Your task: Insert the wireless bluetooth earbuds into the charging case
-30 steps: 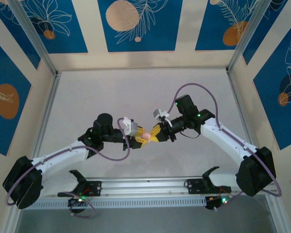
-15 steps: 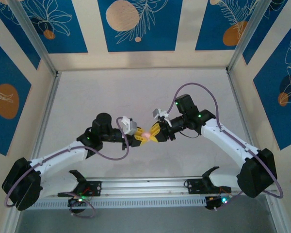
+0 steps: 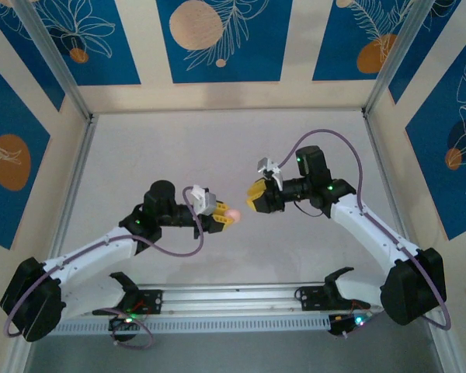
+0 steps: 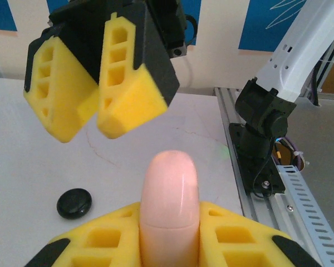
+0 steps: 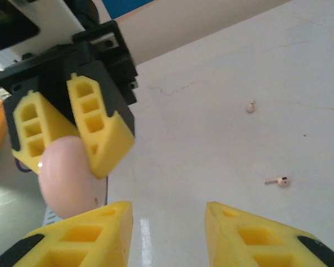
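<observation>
My left gripper (image 3: 226, 216) is shut on the pink charging case (image 3: 233, 214), held above the table. In the left wrist view the case (image 4: 170, 194) stands rounded end up between the yellow fingers (image 4: 94, 245), its lid seam closed. My right gripper (image 3: 255, 196) hangs open a short way right of the case, not touching it; its jaws (image 5: 168, 217) have nothing between them. On the table lies a pale earbud (image 5: 278, 181) with a short stem. Farther off lies a second tiny pale earbud (image 5: 251, 106).
A coin-sized black disc (image 4: 74, 203) lies on the table below and left of the case. The aluminium rail (image 3: 233, 299) with both arm bases runs along the near edge. Patterned blue walls (image 3: 217, 39) close in the white table (image 3: 217, 148) on three sides.
My right gripper has opened, let go of the case and drawn back up and to the right. My left gripper has kept hold of the case, staying almost still.
</observation>
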You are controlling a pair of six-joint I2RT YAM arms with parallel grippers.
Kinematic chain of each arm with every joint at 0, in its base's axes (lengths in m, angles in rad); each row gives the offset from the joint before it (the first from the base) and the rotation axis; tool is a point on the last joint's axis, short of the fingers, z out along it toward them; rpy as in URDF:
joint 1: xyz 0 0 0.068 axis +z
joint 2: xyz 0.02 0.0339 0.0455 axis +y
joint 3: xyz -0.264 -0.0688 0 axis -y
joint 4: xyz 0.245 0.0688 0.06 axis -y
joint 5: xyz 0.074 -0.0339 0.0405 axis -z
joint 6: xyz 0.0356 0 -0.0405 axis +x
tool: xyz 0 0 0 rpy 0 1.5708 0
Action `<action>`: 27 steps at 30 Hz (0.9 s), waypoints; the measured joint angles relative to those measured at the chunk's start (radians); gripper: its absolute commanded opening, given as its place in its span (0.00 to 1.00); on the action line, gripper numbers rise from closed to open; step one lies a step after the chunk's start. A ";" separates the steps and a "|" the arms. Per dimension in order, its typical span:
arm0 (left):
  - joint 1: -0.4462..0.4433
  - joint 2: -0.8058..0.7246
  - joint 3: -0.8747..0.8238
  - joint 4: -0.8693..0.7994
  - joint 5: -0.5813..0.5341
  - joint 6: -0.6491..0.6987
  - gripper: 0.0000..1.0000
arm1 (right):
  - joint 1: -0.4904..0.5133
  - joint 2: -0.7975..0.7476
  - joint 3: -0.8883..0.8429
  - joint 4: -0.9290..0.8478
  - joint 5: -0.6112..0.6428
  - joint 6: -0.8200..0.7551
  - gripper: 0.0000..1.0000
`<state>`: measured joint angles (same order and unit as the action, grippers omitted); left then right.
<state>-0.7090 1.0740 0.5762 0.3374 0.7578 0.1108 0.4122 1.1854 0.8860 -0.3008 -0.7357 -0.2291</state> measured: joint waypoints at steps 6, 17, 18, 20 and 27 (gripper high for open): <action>0.000 0.000 -0.002 0.000 -0.020 0.003 0.23 | 0.000 -0.012 -0.003 0.005 -0.048 0.018 0.45; 0.000 0.018 -0.024 0.128 -0.032 -0.040 0.23 | 0.060 -0.033 -0.008 0.010 -0.114 0.021 0.49; 0.000 0.023 -0.025 0.140 -0.030 -0.049 0.23 | 0.067 -0.028 -0.007 0.014 -0.114 0.021 0.49; 0.000 0.027 -0.026 0.156 -0.028 -0.058 0.23 | 0.075 -0.012 -0.006 0.017 -0.117 0.020 0.49; 0.000 0.027 -0.028 0.180 -0.026 -0.077 0.23 | 0.094 0.037 0.010 0.016 -0.129 0.020 0.46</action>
<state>-0.7090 1.1011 0.5480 0.5171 0.7322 0.0338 0.5064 1.2224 0.8955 -0.2852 -0.8646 -0.2089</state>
